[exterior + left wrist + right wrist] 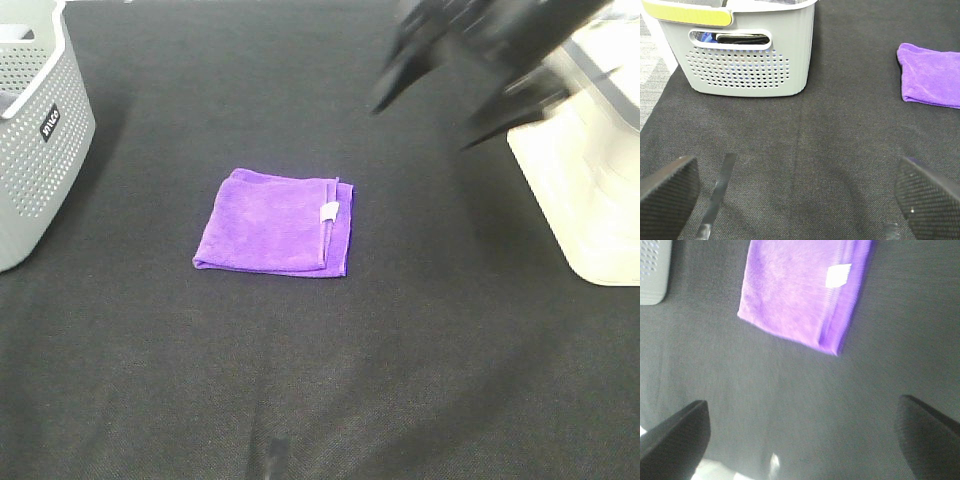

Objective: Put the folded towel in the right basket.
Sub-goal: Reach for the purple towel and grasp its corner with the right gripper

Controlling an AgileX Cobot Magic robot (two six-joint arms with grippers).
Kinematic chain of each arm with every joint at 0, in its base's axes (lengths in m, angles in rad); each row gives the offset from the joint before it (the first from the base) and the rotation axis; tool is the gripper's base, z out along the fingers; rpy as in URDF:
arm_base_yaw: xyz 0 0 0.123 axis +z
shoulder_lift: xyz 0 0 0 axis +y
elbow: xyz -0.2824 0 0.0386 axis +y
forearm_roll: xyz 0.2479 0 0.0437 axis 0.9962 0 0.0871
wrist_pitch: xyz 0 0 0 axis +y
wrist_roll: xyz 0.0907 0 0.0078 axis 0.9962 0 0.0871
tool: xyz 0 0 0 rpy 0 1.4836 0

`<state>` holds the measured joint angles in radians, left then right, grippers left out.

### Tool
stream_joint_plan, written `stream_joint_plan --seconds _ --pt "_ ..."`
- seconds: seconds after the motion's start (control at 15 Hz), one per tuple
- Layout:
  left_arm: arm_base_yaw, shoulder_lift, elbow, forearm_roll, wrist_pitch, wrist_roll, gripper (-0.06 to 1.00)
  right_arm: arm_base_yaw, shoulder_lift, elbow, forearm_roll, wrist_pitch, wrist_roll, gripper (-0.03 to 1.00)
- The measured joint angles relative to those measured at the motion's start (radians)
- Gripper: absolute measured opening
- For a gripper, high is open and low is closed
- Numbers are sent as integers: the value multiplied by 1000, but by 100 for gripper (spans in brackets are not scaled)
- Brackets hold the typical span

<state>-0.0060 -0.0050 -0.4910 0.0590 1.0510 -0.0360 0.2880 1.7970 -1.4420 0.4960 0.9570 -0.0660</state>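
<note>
**Both grippers open and empty, towel flat on the cloth**

At the far left stands the grey left basket, its wall full of small holes. My left wrist camera shows a yellow-green band along its rim, and something dark lies behind the handle slot. I cannot tell what that dark thing is.

My left gripper sits on the near side of that basket, apart from it and well above the black table cloth. Its fingers are spread wide and have hold of nothing. The high camera does not show it.

The folded towel lies flat on the cloth around the middle of the table, a little to the left. It is purple and roughly square, with a small white tag near its far right corner. It is well apart from both baskets, and nothing touches it.

My right gripper is right of the towel and farther back, raised above the cloth and blurred in the high view. Its fingers are also spread wide and are empty.

The cream right basket is at the right edge, only partly in frame. My right arm overlaps its far corner in the high view.
</note>
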Motion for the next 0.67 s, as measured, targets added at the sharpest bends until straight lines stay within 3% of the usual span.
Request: stream_joint_plan --seconds 0.2,0.67 --pt "0 0 0 0 0 0 99 1 259 -62 119 -110 -92 94" --pt "0 0 0 0 0 0 99 1 529 -212 152 -170 -119 94"
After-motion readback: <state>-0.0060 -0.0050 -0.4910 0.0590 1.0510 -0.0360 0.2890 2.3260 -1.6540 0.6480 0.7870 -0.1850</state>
